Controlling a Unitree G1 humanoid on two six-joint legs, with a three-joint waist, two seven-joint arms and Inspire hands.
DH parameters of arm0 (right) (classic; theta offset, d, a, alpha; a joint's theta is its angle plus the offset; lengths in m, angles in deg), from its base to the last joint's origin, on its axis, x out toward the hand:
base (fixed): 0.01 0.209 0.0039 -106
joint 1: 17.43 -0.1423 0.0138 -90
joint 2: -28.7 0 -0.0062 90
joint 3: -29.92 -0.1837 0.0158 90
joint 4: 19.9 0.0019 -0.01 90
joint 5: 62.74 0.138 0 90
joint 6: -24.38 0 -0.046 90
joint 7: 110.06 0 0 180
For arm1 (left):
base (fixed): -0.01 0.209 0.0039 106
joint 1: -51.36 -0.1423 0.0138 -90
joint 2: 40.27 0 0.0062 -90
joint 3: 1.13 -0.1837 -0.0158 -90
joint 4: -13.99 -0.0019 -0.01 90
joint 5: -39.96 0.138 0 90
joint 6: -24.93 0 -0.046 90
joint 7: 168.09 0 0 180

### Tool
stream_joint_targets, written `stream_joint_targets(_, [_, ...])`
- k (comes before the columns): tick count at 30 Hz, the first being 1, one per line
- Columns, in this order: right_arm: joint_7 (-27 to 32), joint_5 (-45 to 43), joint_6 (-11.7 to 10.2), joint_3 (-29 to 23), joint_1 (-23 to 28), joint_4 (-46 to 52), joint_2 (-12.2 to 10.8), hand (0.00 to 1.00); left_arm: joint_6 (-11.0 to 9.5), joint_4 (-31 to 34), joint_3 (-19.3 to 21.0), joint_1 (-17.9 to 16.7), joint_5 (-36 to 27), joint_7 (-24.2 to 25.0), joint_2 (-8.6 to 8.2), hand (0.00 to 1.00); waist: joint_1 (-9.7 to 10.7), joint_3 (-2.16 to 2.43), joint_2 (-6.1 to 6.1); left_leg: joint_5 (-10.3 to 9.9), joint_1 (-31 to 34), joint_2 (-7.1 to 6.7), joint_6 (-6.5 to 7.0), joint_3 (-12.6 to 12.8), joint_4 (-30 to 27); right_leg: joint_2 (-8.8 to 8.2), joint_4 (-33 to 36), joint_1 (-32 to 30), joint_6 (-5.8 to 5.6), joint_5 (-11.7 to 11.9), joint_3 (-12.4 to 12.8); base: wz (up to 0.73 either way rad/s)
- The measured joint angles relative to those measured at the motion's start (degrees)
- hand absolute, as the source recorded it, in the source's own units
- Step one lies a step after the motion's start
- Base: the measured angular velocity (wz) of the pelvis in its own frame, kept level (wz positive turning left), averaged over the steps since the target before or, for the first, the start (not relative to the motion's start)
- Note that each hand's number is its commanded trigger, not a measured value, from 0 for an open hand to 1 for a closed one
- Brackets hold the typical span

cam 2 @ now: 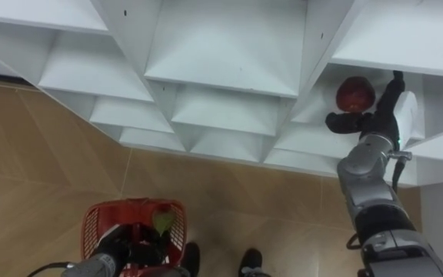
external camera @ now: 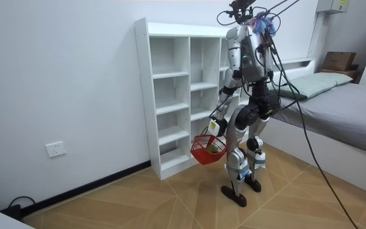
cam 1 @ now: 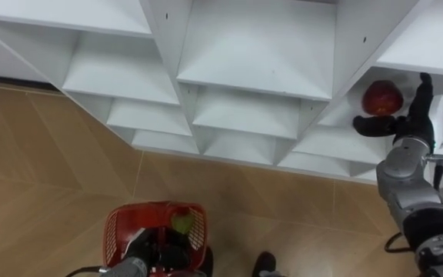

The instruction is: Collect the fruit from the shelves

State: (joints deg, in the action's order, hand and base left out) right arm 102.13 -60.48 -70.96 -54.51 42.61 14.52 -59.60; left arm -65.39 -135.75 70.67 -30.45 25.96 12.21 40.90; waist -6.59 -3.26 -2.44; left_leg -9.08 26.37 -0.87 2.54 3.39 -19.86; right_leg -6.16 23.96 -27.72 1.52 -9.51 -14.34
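Red apple point(cam 1: 381, 98) sat in a cubby of the white shelf unit point(cam 1: 256, 69), upper right of the frame. Right hand point(cam 1: 414, 115) was spread around it, thumb poking out below, fingers straight up just to its right, so way nearer. Left hand point(cam 1: 138, 248) was curled round the red basket point(cam 1: 121, 223) handle, bottom left.

Nothing legible is showing in any of the views: no text, label, number or sign is standing out clearly enough to be read.
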Motion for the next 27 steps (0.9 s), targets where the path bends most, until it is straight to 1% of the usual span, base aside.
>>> stream_joint_targets(4, [-0.45, 0.0, 0.01, 0.08, 0.0, 0.0, -0.06, 0.0, -0.01, -0.09, -0.03, 0.13, 0.0, 0.0, 0.0, 1.0, -0.05, -0.05, -0.09, 0.03, 0.04, -0.07, 0.05, 0.35, 0.01, -0.13, 0.0, -0.12, 0.15, -0.11, 0.06, -0.03])
stream_joint_targets(9, [-0.47, 0.0, 0.02, 0.09, -0.38, 0.01, -0.09, 0.0, -0.02, -0.15, -0.07, 0.31, 0.01, 0.01, 0.03, 1.0, -0.08, -0.31, -0.55, 0.06, 0.08, -0.1, 0.05, 0.46, 0.03, -0.17, -0.09, -0.2, 0.21, -0.25, 0.06, 0.0])
stream_joint_targets(16, [-1.16, 0.0, 0.02, 0.1, -0.46, 0.12, -0.07, 0.0, -0.08, -1.83, -0.08, 1.18, 0.0, 0.22, 0.02, 1.0, -0.06, -0.28, -0.63, 0.07, -0.01, -0.08, 0.05, 0.66, 0.09, -0.13, -0.08, -0.26, 0.19, -0.25, 0.25, 0.0])
stream_joint_targets(22, [-2.66, 0.01, 0.05, 1.28, -0.46, 0.2, -0.1, 0.0, -0.07, -2.1, -0.01, 1.29, 0.0, 0.22, 0.03, 1.0, -0.09, -0.26, -0.59, 0.07, 0.0, -0.06, 0.04, 0.69, 0.01, -0.12, 0.06, -0.27, 0.2, -0.25, 0.31, 0.0])
stream_joint_targets(25, [-3.63, -0.09, 0.59, 2.23, -0.46, 0.74, -0.08, 0.0, -0.04, -2.07, 0.02, 1.35, 0.02, 0.22, 0.04, 1.0, -0.12, -0.22, -0.6, 0.08, 0.01, -0.02, 0.04, 0.75, 0.02, -0.1, 0.07, -0.31, 0.21, -0.25, 0.33, 0.0])
stream_joint_targets(27, [-4.35, -0.12, 1.32, 2.27, -0.47, 1.9, -0.08, 0.0, -0.02, -2.05, 0.0, 1.42, 0.17, 0.23, 0.02, 1.0, -0.18, -0.2, -0.58, 0.09, 0.04, -0.01, 0.03, 0.76, 0.05, -0.09, 0.08, -0.36, 0.21, -0.24, 0.3, 0.0])
